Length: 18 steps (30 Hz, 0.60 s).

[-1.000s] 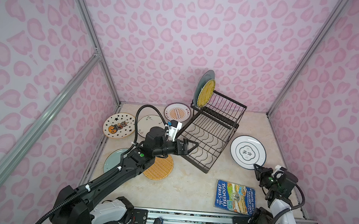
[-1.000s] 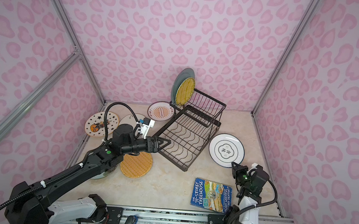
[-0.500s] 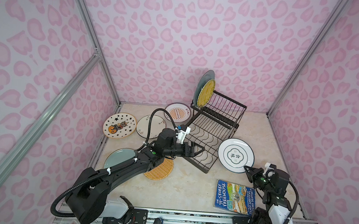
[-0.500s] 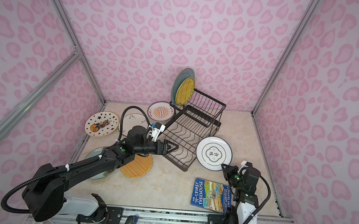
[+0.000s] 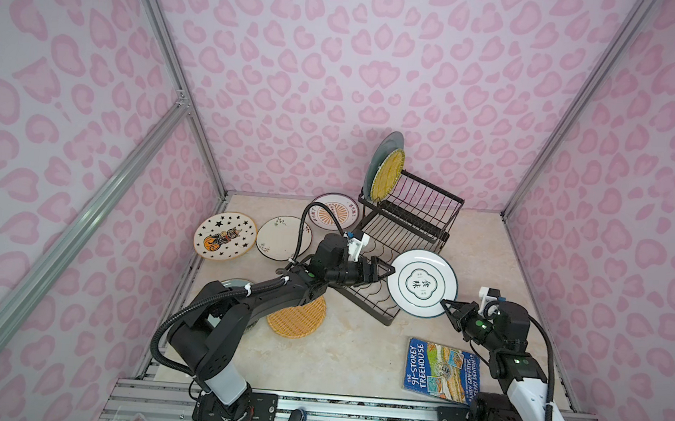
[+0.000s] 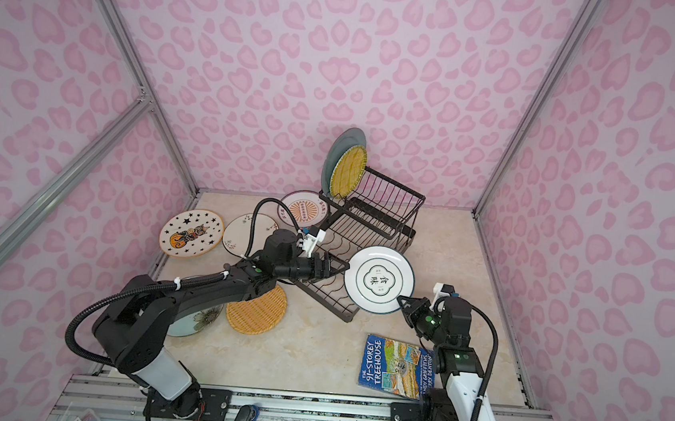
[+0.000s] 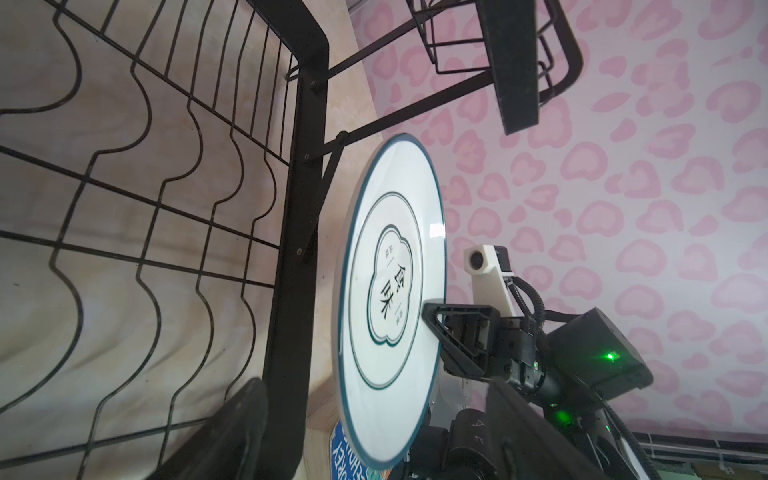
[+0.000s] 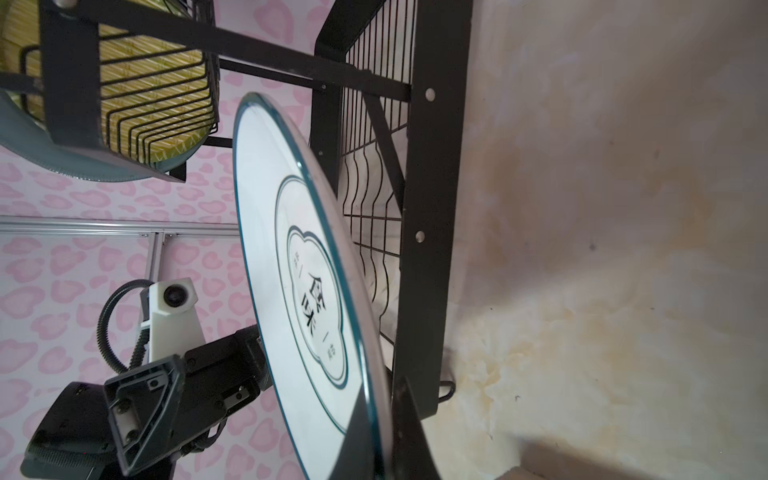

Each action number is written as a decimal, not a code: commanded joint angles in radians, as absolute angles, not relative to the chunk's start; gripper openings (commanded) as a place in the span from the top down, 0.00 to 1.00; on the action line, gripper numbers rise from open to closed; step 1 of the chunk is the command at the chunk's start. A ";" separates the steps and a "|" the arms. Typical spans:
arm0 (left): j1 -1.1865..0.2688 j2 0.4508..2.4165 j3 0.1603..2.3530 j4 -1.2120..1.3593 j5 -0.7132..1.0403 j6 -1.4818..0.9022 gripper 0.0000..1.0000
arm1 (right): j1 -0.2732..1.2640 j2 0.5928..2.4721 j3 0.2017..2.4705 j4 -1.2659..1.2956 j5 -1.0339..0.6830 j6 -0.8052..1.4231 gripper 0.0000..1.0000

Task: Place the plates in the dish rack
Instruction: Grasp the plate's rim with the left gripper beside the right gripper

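Lifted ring plate (image 5: 422, 283) off the surface within 1 second, right gripper (image 5: 447, 305) jaws grasping its rim, and brought left gripper (image 5: 385, 267) (jaws released) across dish rack (image 5: 405, 224), likely for handover.

White ring plate (image 5: 422, 284) aloft, tilted, beside black wire dish rack (image 5: 414, 223)

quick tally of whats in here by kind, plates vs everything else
plates: 8, namely teal-grey plate, yellow woven plate, sunburst plate, sprig plate, star plate, green floral plate, orange woven plate, ring plate
dish rack: 1
book: 1
total: 10
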<state>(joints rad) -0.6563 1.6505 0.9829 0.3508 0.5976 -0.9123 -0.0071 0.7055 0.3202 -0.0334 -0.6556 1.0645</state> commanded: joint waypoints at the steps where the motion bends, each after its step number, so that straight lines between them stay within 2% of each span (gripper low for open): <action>1: -0.655 1.687 1.019 0.383 0.603 -0.922 0.21 | 0.013 0.724 0.339 0.060 -0.653 1.077 1.00; 10: -0.657 1.724 1.051 0.367 0.603 -0.930 0.48 | 0.032 0.761 0.341 0.119 -0.670 1.095 1.00; 18: -0.656 1.747 1.075 0.343 0.606 -0.955 0.78 | 0.038 0.777 0.346 0.139 -0.676 1.095 1.00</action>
